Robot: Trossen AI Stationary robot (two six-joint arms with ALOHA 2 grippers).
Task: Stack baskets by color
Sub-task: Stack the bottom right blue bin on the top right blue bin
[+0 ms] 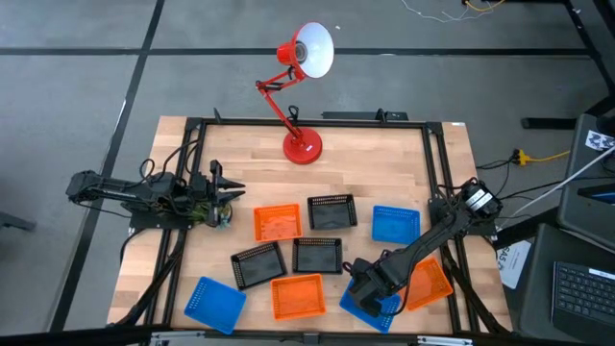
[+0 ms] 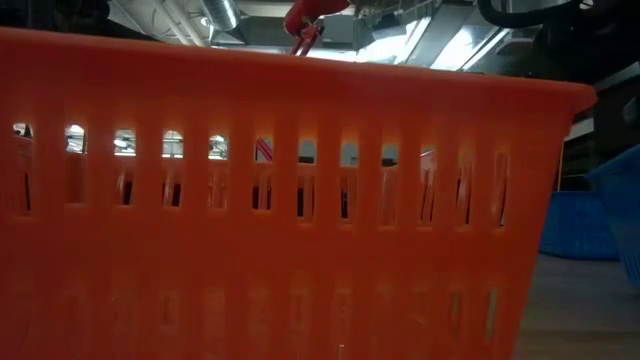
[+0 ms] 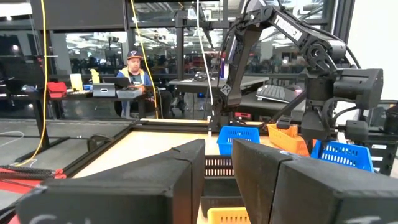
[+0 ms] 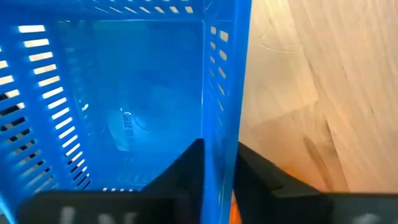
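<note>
On the wooden table [image 1: 404, 173] you have nine baskets, all in the half near the front edge. The right gripper [image 1: 370, 288] is down at the front right, and its two fingers stand on either side of one wall of a blue basket [image 4: 124, 93]; in the right wrist view the wall runs between them and both fingers are close against it, but it is still closing on this wall. This basket sits very near the front edge of the table, and an orange basket [image 1: 428, 284] lies just beside it, partly under the arm.

The left gripper [image 1: 235, 192] waits at the left side of the table, above the wood, with its fingers a little apart and nothing between them. The room in front of it is free up to the next orange basket [image 1: 278, 222].

In the middle you see three black baskets [image 1: 332, 211], [image 1: 317, 255], [image 1: 258, 264], close together with narrow gaps. A second blue basket [image 1: 396, 225] lies near the right rail, a third blue one [image 1: 214, 304] at the front left, near the edge, and a third orange basket [image 1: 298, 295] at the front middle. The red lamp [image 1: 301, 144] stands at the far edge, and the wood around it is open.
</note>
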